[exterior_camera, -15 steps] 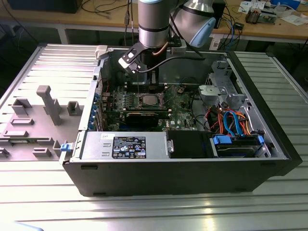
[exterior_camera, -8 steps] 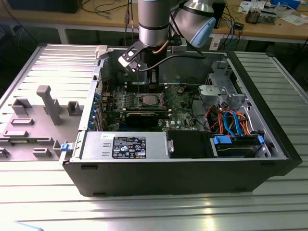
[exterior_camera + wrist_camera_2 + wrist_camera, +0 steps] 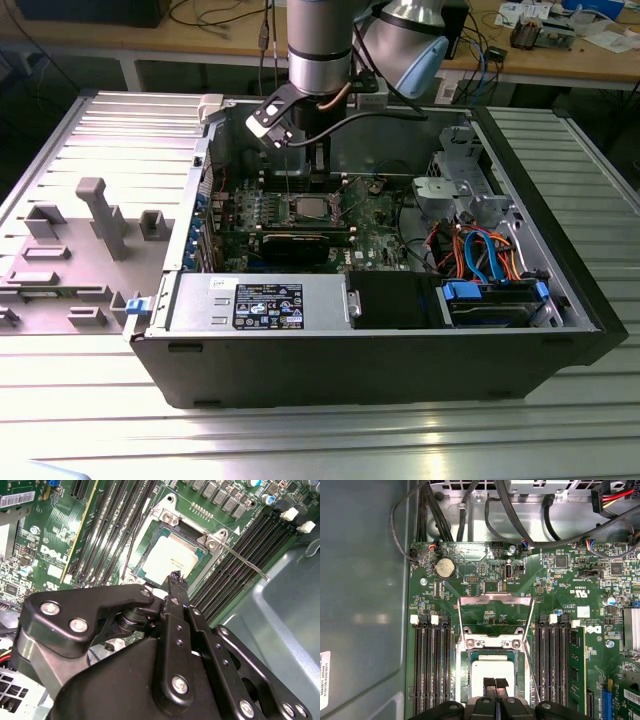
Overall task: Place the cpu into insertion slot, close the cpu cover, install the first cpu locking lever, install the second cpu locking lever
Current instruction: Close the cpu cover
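The gripper (image 3: 495,682) is hovering clenched and empty right over the cpu (image 3: 492,667), which is sitting in the insertion slot (image 3: 462,660) (the cpu cover (image 3: 496,596) is lying flipped open just beyond it).

Here's the arm (image 3: 318,45) in the exterior view: a silver-grey metal tube with a dark band round it, and a pale blue cap (image 3: 420,60) on the joint behind. A black cable (image 3: 370,117) loops off the wrist, next to a black-and-white camera block (image 3: 270,115). Over to the second wrist view for the gripper (image 3: 177,577): matte black rounded linkage plates, dotted with bright silver screws (image 3: 79,625). The first wrist view catches its ribbed black pads (image 3: 489,684).
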Robot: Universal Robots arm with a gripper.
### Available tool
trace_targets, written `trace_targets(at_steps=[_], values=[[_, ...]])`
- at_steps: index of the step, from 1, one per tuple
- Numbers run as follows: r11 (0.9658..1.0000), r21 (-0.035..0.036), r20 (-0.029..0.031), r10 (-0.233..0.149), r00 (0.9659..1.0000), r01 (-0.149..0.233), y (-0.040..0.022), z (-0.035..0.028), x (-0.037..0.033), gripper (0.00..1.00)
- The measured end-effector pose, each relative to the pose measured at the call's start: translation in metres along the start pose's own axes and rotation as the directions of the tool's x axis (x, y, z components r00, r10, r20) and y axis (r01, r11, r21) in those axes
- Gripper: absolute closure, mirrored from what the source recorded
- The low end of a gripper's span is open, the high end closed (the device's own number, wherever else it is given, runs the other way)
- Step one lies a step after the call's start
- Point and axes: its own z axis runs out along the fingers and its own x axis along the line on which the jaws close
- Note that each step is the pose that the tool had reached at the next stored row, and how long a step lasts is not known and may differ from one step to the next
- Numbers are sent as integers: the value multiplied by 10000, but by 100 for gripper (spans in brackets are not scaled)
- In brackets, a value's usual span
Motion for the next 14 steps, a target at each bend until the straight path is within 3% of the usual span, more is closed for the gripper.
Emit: trace_targets(at_steps=[14], values=[[10000, 0, 1, 0, 10000, 0, 1, -23, 0, 89]])
